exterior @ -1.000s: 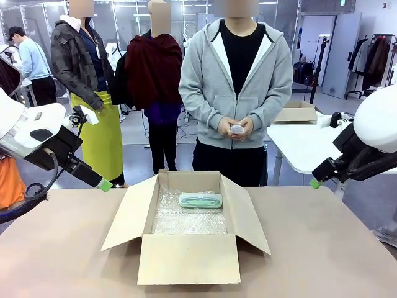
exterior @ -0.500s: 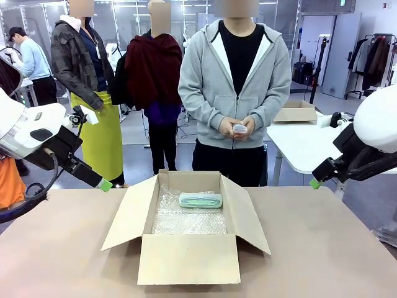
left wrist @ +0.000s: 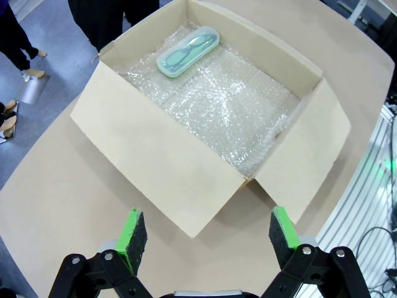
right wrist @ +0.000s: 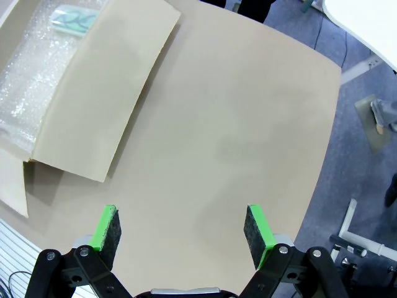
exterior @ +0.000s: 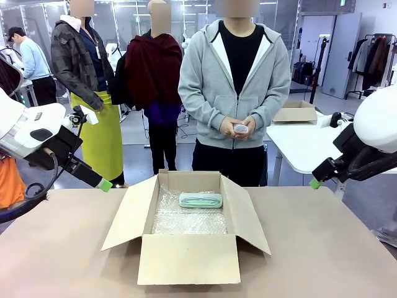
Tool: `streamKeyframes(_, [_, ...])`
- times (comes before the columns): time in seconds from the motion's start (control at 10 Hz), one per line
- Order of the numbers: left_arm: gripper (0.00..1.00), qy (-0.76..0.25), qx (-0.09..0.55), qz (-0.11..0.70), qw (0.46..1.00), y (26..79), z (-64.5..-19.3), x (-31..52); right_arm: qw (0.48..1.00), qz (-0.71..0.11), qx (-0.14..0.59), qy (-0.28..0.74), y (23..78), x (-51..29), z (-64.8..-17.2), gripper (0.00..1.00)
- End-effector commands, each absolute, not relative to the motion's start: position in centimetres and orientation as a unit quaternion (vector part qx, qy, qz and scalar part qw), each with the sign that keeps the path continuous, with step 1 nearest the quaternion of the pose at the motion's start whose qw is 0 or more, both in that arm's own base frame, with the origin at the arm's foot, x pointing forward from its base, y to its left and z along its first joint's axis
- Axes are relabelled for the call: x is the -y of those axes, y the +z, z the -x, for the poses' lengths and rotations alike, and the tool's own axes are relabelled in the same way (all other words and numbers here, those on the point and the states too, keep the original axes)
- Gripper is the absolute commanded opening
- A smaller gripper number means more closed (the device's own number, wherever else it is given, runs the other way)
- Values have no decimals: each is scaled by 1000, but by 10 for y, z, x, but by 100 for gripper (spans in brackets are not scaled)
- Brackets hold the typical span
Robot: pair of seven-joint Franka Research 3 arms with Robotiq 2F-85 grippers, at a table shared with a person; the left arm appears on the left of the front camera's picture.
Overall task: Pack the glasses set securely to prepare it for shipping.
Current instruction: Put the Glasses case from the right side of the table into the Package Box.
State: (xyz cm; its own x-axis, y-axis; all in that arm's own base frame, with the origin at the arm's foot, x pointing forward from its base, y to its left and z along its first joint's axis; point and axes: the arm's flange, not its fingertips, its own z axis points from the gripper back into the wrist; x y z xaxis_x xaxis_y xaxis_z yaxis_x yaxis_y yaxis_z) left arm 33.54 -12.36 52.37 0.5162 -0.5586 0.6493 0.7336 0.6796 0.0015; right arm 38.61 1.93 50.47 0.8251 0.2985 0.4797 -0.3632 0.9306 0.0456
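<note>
Cardboard box (exterior: 186, 257) stands open at the middle of the table (exterior: 329, 248), flaps spread, floor lined with bubble wrap (left wrist: 223, 105). Mint green case (exterior: 201, 200) lies flat on the wrap near the box's far wall, with the outline of spectacles showing through its lid. Pale pink case (exterior: 239, 128) is off the table, held at waist height in the hands (exterior: 227, 126) of the person in the grey hoodie at the far side. Left gripper (left wrist: 208, 226) hangs above the table on the box's left, jaws spread wide and empty. Right gripper (right wrist: 182, 217) hangs over bare tabletop on the box's right, likewise wide apart and holding nothing.
</note>
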Motion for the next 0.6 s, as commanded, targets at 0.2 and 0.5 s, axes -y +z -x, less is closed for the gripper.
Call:
streamKeyframes(0.2, [100, -377, 318, 144, 858, 524, -335, 122, 955, -67, 235, 167, 507, -20, -384, 100])
streamKeyframes(0.5, [100, -377, 318, 144, 858, 524, -335, 122, 955, -67, 235, 167, 507, -20, -384, 100])
